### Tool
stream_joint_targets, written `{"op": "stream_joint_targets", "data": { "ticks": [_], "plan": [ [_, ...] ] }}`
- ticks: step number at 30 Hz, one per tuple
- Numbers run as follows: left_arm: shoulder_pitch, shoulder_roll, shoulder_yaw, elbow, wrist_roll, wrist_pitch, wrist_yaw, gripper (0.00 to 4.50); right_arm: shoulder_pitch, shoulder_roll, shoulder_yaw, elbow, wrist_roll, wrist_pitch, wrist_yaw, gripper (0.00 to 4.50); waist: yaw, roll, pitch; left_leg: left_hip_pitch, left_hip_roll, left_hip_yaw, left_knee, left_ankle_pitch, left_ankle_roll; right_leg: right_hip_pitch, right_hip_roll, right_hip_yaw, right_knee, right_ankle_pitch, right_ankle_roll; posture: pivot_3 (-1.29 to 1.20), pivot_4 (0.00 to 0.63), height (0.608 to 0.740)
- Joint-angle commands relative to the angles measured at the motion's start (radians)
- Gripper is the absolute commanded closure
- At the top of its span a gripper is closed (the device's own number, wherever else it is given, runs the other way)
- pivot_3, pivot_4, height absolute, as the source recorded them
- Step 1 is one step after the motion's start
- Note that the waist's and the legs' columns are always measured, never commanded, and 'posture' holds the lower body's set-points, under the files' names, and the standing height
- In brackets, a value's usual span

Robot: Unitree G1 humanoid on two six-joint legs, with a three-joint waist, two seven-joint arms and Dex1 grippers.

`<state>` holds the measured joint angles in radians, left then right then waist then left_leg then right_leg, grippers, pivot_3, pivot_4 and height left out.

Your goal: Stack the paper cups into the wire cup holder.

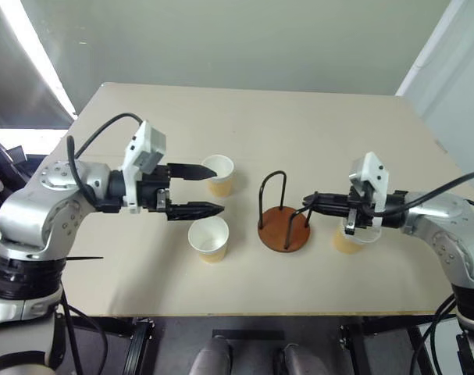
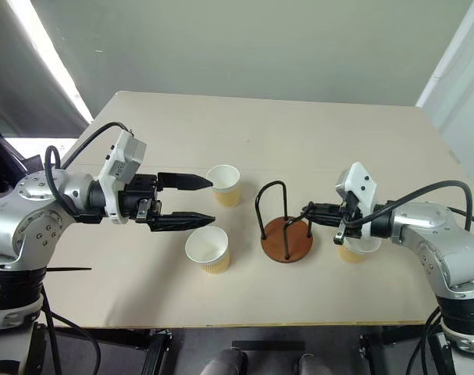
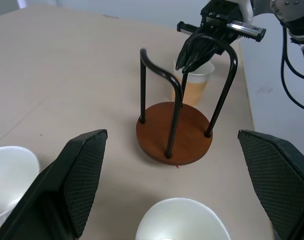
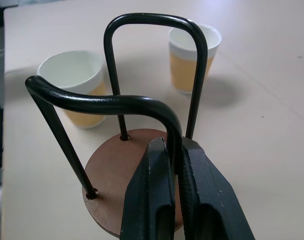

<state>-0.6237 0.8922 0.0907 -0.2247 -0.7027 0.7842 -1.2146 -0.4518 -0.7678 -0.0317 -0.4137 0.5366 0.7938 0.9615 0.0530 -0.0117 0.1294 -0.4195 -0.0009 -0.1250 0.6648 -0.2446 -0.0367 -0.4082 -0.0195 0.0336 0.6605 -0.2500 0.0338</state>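
The wire cup holder (image 1: 283, 228), a brown wooden disc with two black wire loops, stands mid-table. My right gripper (image 1: 306, 204) is shut on the top bend of the loop on its right side; in the right wrist view the wire (image 4: 141, 102) runs down between the closed fingers (image 4: 149, 190). One paper cup (image 1: 351, 240) stands just under my right wrist. Two more paper cups stand upright left of the holder, one farther (image 1: 219, 175) and one nearer (image 1: 208, 238). My left gripper (image 1: 218, 189) hangs open over the gap between those two, pointing at the holder, with nothing in it.
The beige table (image 1: 299, 125) has free room across its far half. Its front edge (image 1: 244, 316) runs in front of the nearer cup and the holder. Black cables trail from both wrists.
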Motion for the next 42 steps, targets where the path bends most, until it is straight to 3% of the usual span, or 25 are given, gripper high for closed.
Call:
{"op": "stream_joint_targets", "data": {
  "ticks": [1,10,21,22,23,34,42],
  "plan": [
    [0.005,0.035,-0.005,-0.068,-0.042,0.024,-0.038,0.00,0.011,-0.019,0.007,-0.051,0.016,-0.008,0.006,4.45,-0.001,0.000,0.000,0.000,0.000,0.000,0.000,0.000,0.000,0.000,0.000,0.000,0.000,0.000,0.000,0.00,0.150,0.740],
    [0.063,0.139,-0.045,-0.118,-0.039,0.011,-0.148,0.00,0.021,-0.021,0.045,-0.051,0.006,-0.026,0.009,4.45,-0.004,0.000,0.000,0.000,0.000,0.000,0.000,0.000,0.000,0.000,0.000,0.000,0.000,0.000,0.000,0.00,0.150,0.740],
    [0.040,0.125,-0.065,-0.114,-0.034,0.008,-0.118,0.00,0.049,-0.065,0.109,-0.015,-0.078,-0.102,0.032,4.45,-0.005,0.000,0.000,0.000,0.000,-0.001,0.000,0.000,0.000,0.000,0.000,0.000,0.000,0.000,0.000,0.00,0.150,0.740],
    [0.039,0.124,-0.065,-0.116,-0.035,0.009,-0.116,0.00,0.052,-0.070,0.113,-0.012,-0.083,-0.110,0.037,3.97,-0.005,0.000,0.000,0.000,0.000,-0.001,0.000,0.000,0.001,0.000,0.000,0.000,0.000,0.000,0.000,0.00,0.150,0.740],
    [0.039,0.123,-0.065,-0.118,-0.037,0.011,-0.113,0.00,0.054,-0.071,0.116,-0.007,-0.089,-0.118,0.038,3.79,-0.005,0.000,0.000,0.000,0.000,-0.001,0.000,0.000,0.001,0.000,0.000,0.000,0.000,0.000,0.000,0.00,0.150,0.740],
    [0.016,0.102,-0.071,-0.141,-0.058,0.047,-0.068,0.00,0.052,-0.078,0.095,0.027,-0.129,-0.181,0.036,0.03,-0.006,0.000,0.000,0.000,0.001,0.000,0.000,0.000,0.001,0.001,0.000,0.000,0.000,0.000,0.000,0.00,0.150,0.740],
    [0.025,0.104,-0.062,-0.134,-0.052,0.028,-0.068,0.00,0.054,-0.140,0.021,0.003,-0.072,-0.148,0.073,0.03,-0.006,0.000,0.000,0.000,0.000,0.000,0.000,0.000,0.001,0.001,0.000,0.000,0.000,0.000,0.000,0.00,0.150,0.740]
  ]
}}
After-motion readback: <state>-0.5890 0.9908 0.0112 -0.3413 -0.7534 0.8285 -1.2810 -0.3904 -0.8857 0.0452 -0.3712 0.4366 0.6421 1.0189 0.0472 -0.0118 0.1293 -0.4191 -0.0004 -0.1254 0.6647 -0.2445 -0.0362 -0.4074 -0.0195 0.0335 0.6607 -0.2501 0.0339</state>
